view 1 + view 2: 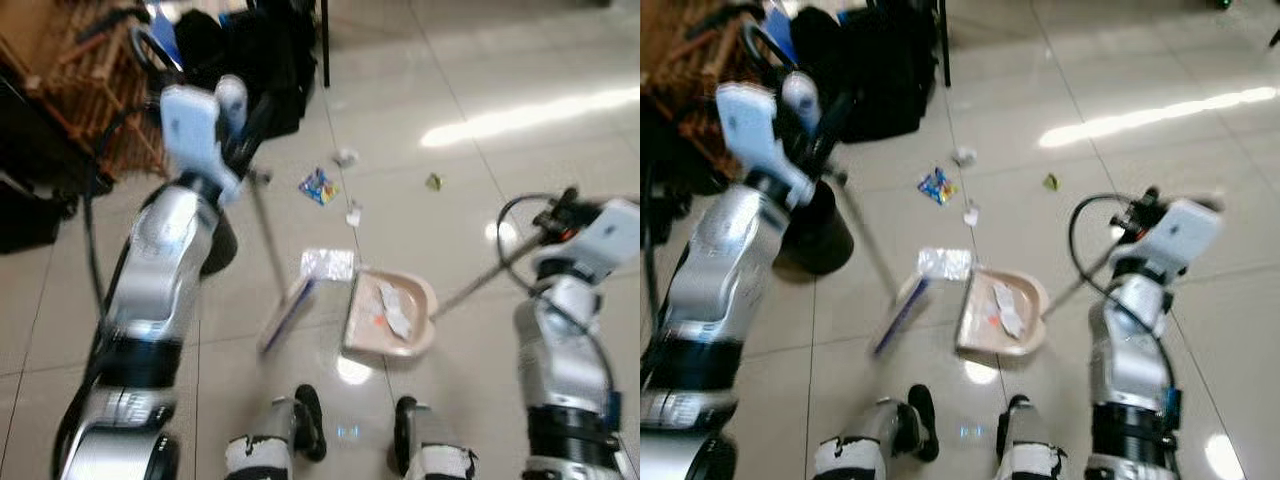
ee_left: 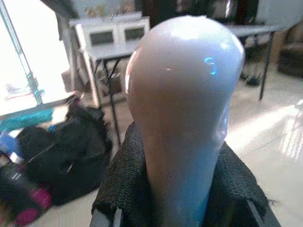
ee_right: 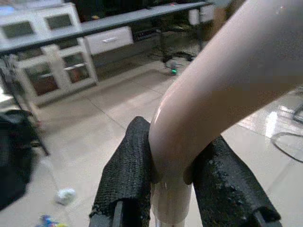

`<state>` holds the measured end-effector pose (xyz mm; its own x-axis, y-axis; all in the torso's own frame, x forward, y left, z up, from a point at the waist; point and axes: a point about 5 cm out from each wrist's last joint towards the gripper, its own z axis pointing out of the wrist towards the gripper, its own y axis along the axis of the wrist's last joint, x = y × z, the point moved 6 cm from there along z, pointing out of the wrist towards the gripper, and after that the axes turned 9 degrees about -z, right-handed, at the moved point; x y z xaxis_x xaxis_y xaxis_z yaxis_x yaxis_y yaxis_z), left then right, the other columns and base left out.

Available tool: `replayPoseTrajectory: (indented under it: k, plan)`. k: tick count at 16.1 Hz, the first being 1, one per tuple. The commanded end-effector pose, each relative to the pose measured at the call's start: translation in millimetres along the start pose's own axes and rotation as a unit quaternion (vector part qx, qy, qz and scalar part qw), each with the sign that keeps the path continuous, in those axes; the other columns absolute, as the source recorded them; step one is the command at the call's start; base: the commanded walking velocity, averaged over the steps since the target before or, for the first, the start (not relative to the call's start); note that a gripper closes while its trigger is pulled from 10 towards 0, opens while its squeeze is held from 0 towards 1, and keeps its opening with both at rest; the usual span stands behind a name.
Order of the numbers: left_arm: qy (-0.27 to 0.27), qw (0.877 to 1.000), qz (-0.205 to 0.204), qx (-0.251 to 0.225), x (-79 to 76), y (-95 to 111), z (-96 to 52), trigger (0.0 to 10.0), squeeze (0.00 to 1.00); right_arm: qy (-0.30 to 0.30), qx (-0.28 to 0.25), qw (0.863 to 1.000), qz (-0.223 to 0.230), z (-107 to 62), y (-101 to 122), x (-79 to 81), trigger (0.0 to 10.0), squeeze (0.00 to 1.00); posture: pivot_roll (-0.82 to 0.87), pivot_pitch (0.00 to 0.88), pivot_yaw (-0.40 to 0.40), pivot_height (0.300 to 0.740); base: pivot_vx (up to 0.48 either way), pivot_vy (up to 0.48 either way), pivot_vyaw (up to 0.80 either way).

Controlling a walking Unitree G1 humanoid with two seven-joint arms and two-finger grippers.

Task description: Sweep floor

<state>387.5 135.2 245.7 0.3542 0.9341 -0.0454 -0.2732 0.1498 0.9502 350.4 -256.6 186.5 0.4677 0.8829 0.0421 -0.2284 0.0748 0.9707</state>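
Note:
My left gripper (image 1: 240, 140) is shut on the pale broom handle (image 2: 182, 104), whose rounded top stands between the black pads. The broom head (image 1: 288, 312) rests on the tiles beside a silver wrapper (image 1: 328, 264). My right gripper (image 1: 548, 222) is shut on the dustpan handle (image 3: 222, 90). The beige dustpan (image 1: 392, 312) lies on the floor just in front of my feet, with white paper scraps inside. Loose litter lies farther out: a colourful wrapper (image 1: 318, 185), white scraps (image 1: 346, 157) and a small greenish piece (image 1: 433, 181).
A wicker rack (image 1: 85, 80) and black bags (image 1: 250, 50) stand at the far left. A dark round bin (image 1: 815, 230) sits by my left arm. My two feet (image 1: 310, 420) are at the bottom. Glossy tile floor spreads to the right.

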Motion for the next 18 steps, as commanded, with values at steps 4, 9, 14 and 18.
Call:
replayPoseTrajectory:
  k: [4, 9, 14, 18]
  plan:
    - [0.022, 0.997, 0.050, 0.052, 5.7, -26, -28.9, 10.0, 0.00, 0.075, 0.005, 0.997, -0.028, 1.2, 38, 9.7, 10.0, 0.00, -0.09, 0.167, 0.060, 0.740, 0.000, 0.000, 0.00]
    - [0.032, 0.993, 0.078, 0.084, 11.1, -33, -49.1, 10.0, 0.00, 0.126, 0.007, 0.992, -0.007, -9.8, 72, 24.6, 10.0, 0.00, -0.08, 0.204, 0.053, 0.740, 0.000, 0.000, 0.00]
    - [0.022, 0.992, 0.079, 0.091, 4.6, -31, -48.6, 10.0, 0.00, 0.127, 0.034, 0.991, 0.000, -15.5, 78, 23.6, 10.0, 0.00, -0.08, 0.216, 0.064, 0.740, 0.000, 0.116, 0.00]
    - [0.023, 0.992, 0.071, 0.100, 0.3, -34, -53.0, 10.0, 0.00, 0.141, 0.055, 0.988, 0.005, -24.3, 76, 28.6, 10.0, 0.00, -0.08, 0.231, 0.052, 0.740, 0.000, 0.355, 0.00]
